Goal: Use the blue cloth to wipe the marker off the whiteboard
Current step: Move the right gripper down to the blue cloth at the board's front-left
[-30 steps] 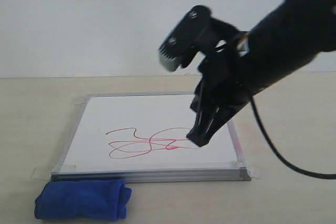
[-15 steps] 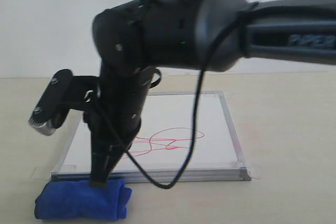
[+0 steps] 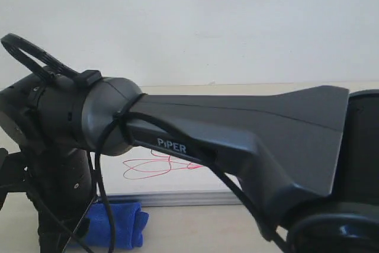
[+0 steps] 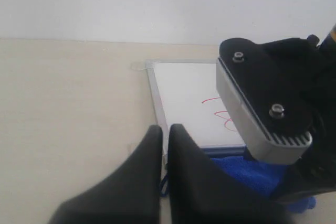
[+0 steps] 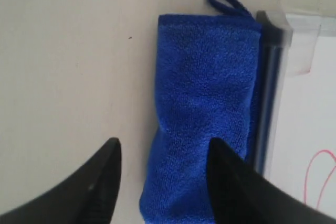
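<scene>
The blue cloth [image 5: 205,103] lies rolled on the table against the whiteboard's front frame [image 5: 270,77], with its hang loop [image 5: 226,1] at one end. Just above it my right gripper [image 5: 164,148] is open, one finger over bare table and the other over the cloth. In the exterior view the cloth [image 3: 121,223] shows under my right arm [image 3: 237,140], which hides most of the whiteboard [image 3: 195,177]; part of the red marker scribble [image 3: 148,169] shows. My left gripper [image 4: 164,129] is shut and empty near the board's left corner [image 4: 184,90].
The right arm's wrist camera housing [image 4: 262,108] hangs close in front of the left gripper, over the cloth [image 4: 247,171]. A clear tape tab [image 5: 304,45] holds the board's corner. Beige table [image 4: 68,103] stretches left of the board, and a white wall stands behind.
My right arm has swung from above the scribble to the board's front left corner and come down over the blue cloth. It now fills the exterior view.
</scene>
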Controlling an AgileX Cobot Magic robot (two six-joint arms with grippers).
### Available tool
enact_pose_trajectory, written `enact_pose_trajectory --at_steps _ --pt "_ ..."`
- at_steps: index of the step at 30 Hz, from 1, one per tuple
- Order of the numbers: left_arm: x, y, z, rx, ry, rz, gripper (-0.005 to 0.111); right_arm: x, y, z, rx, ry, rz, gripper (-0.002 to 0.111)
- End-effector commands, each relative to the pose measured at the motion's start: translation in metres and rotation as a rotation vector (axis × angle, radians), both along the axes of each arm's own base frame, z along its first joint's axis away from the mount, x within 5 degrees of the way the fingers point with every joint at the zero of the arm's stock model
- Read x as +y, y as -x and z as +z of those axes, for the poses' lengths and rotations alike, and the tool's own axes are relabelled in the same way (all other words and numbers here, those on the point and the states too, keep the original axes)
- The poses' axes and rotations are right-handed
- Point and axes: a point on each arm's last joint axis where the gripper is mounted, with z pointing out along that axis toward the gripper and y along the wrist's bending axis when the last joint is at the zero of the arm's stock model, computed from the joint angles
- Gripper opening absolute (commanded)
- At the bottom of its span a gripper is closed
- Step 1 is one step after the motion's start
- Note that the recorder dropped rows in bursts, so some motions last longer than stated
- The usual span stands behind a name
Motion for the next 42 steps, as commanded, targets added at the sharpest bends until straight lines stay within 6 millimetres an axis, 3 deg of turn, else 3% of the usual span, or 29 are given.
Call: enact_pose_trajectory --at_steps 1,6,14,29,39,42 --pt "0.000 0.000 -0.001 -0.004 -0.001 -0.002 0.004 0.000 -0.004 -0.006 -0.031 0.024 -0.001 0.049" --pt "0.000 0.000 -0.001 -0.004 -0.001 -0.002 0.004 0.002 -0.008 -0.022 -0.049 0.052 -0.010 0.049" --pt "0.000 0.000 -0.001 -0.004 -0.001 -0.002 0.004 0.006 -0.014 -0.023 -0.108 0.011 -0.026 0.049" --pt "0.000 0.000 -0.001 -0.004 -0.001 -0.002 0.004 0.010 -0.015 -0.051 -0.088 0.040 -0.040 0.049" --pt "0.000 0.000 -0.001 -0.004 -0.001 -0.002 0.004 0.010 -0.015 -0.055 -0.083 0.046 -0.049 0.048" --pt "0.000 0.000 -0.001 -0.004 -0.001 -0.002 0.004 0.009 -0.015 -0.055 -0.081 0.046 -0.064 0.043"
